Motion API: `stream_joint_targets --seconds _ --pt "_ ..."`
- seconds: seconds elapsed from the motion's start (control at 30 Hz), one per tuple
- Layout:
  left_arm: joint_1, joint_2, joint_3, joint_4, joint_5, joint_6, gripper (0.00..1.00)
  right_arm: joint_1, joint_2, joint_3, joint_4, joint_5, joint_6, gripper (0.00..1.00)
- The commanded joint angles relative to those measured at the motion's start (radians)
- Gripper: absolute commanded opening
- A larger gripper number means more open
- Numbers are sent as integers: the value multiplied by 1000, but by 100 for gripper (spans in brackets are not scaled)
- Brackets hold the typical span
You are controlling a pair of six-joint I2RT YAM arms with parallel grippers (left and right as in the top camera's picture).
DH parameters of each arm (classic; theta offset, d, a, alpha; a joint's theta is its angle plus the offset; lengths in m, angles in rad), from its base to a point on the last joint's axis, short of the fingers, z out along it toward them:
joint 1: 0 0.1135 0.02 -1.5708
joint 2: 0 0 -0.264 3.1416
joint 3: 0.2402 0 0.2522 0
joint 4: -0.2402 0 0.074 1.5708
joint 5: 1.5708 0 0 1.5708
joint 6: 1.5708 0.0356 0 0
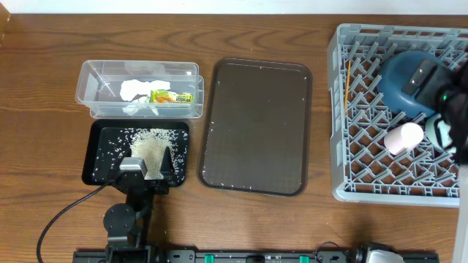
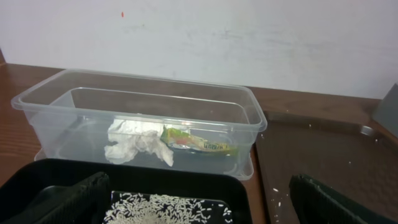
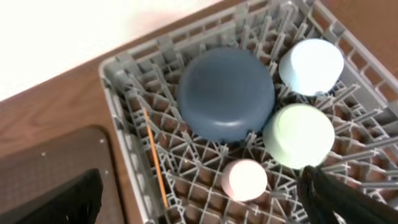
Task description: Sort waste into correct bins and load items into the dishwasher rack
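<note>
Over the table, in the overhead view, I find the clear tub (image 1: pixel 86 86) holding the crumpled tissue (image 1: pixel 135 89) and the yellow-green wrapper (image 1: pixel 172 96). The black tray (image 1: pixel 101 166) sits just in front of it and holds the rice heap (image 1: pixel 150 140), with loose grains scattered across the tray floor. The left gripper (image 1: pixel 150 166) hangs over the near half of that tray, its fingers spread with nothing pinched between them. The brown serving tray (image 1: pixel 256 124) lies between the bins and the dishwasher rack (image 1: pixel 340 146); I see only a few white specks on it, possibly stray grains. In the rack I can pick out the dark blue dish (image 1: pixel 398 77), the pink cup (image 1: pixel 404 137) and the wooden stick (image 1: pixel 346 84) near the left wall; the right arm (image 1: pixel 447 120) covers the rest. The left wrist view agrees: both fingers stand far apart at the lower corners above the rice, and tissue and wrapper lie side by side on the tub floor. The right wrist view looks down into the rack, with the right gripper (image 3: pixel 199 186) above it, fingers spread wide and empty. It adds the pale blue bowl (image 3: pixel 311 65) and the pale green one (image 3: pixel 298 134), both apparently bottom up beside the dish. My assessment: sorting and loading appear complete. What may be left is clearing the specks, if they count as waste, and pulling both arms clear.
</note>
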Motion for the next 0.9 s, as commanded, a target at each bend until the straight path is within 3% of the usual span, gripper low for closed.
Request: stream_joint_targets --seconds 0.0,0.3,0.5,0.67,0.87 --pt "3 -8 -14 -39 13 17 93 21 -100 -183 110 -69 20 99" --pt "3 -8 -14 -39 13 17 93 70 -526 -896 642 -222 20 99" --pt "3 -8 -14 -39 13 17 93 98 -812 -1268 934 -261 21 99" --pt "3 -8 -14 -39 13 17 93 101 -1027 -1447 1028 -266 24 99" --pt "3 -8 -14 -39 13 17 93 101 -1120 -1500 1030 -264 19 99"
